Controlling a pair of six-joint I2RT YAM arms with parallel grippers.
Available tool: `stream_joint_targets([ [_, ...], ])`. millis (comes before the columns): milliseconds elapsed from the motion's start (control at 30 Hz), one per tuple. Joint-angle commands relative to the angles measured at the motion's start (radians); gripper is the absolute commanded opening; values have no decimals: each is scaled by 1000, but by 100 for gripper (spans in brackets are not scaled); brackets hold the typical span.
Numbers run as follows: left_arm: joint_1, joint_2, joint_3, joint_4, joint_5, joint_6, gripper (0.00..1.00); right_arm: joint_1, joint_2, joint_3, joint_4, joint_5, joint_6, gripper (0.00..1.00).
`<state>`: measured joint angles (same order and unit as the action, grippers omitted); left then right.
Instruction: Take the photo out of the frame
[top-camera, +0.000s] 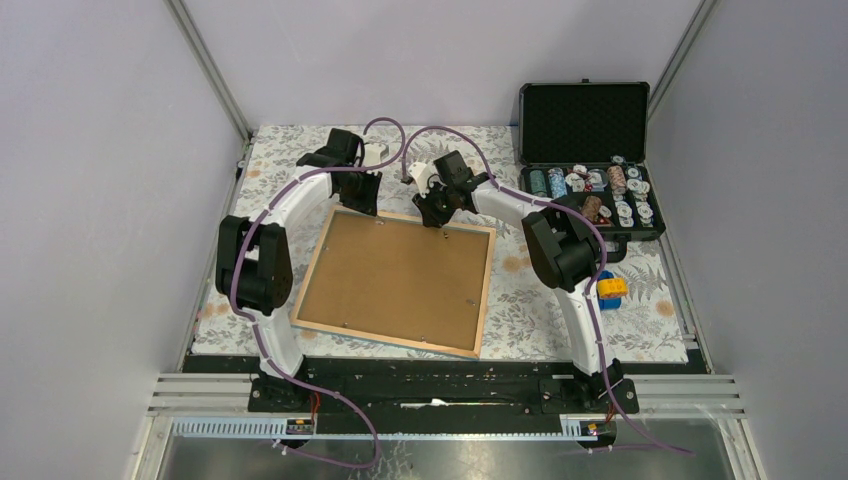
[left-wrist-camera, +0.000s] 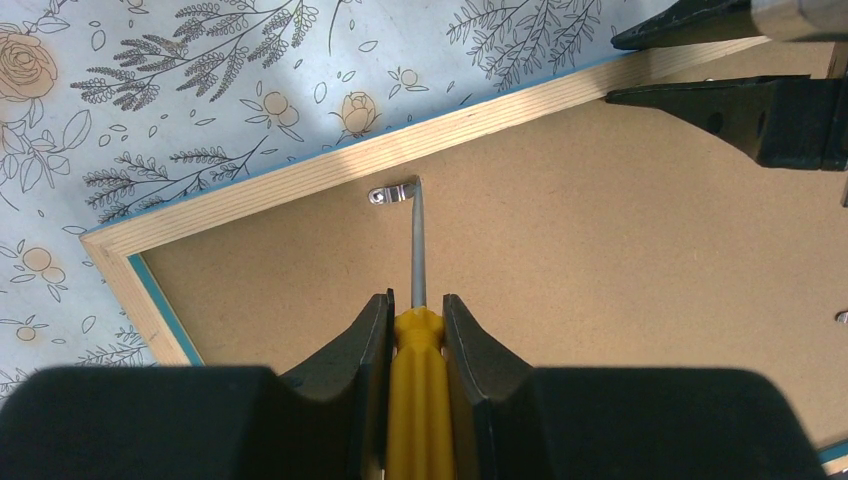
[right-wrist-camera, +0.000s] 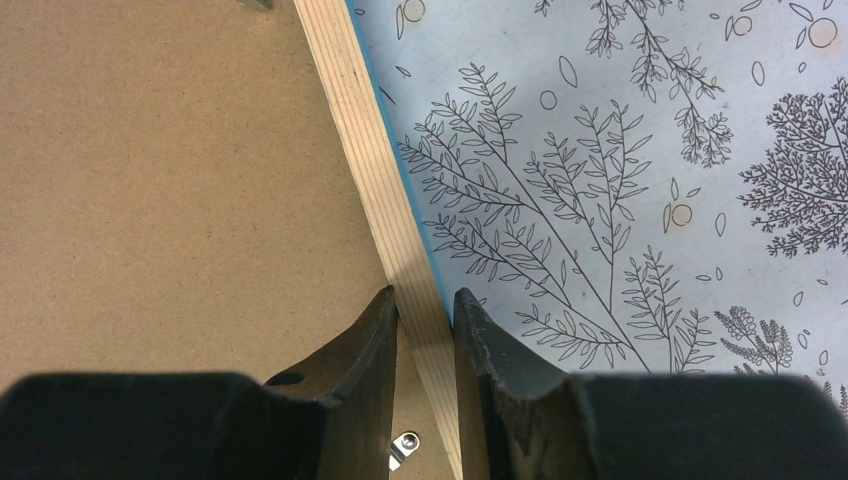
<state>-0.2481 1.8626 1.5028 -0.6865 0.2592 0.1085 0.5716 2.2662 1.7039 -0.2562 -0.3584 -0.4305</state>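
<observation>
The frame (top-camera: 400, 278) lies face down on the floral cloth, its brown fibreboard back up and its pale wood rim (left-wrist-camera: 330, 170) around it. The photo is hidden under the board. My left gripper (left-wrist-camera: 416, 300), at the frame's far left edge (top-camera: 355, 190), is shut on a yellow-handled screwdriver (left-wrist-camera: 420, 400). The screwdriver's tip rests against a small metal clip (left-wrist-camera: 392, 194) by the rim. My right gripper (right-wrist-camera: 425, 295), at the far edge (top-camera: 432, 215), has one finger on each side of the wood rim (right-wrist-camera: 355, 140) and grips it. It also shows in the left wrist view (left-wrist-camera: 612, 70).
An open black case (top-camera: 585, 180) with several round chips stands at the back right. A blue and yellow toy (top-camera: 610, 290) lies right of the frame. Another metal clip (right-wrist-camera: 405, 443) sits on the board under my right gripper. Walls close in on both sides.
</observation>
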Motion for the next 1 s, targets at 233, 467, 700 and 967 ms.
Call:
stream_joint_targets([
  [233,1,-54,-4,-43,-56,35,0,-20,14,-56,-146,108,32,0],
  [467,8,-88,0,-51,-28,14,0,-20,18,-52,-147,123,37,0],
  [700,40,-82,109,-51,28,-31,0,-90,39,-3,-157,178,218,0],
  [967,83,-54,141,-56,41,-55,0,-274,95,73,-268,182,497,0],
])
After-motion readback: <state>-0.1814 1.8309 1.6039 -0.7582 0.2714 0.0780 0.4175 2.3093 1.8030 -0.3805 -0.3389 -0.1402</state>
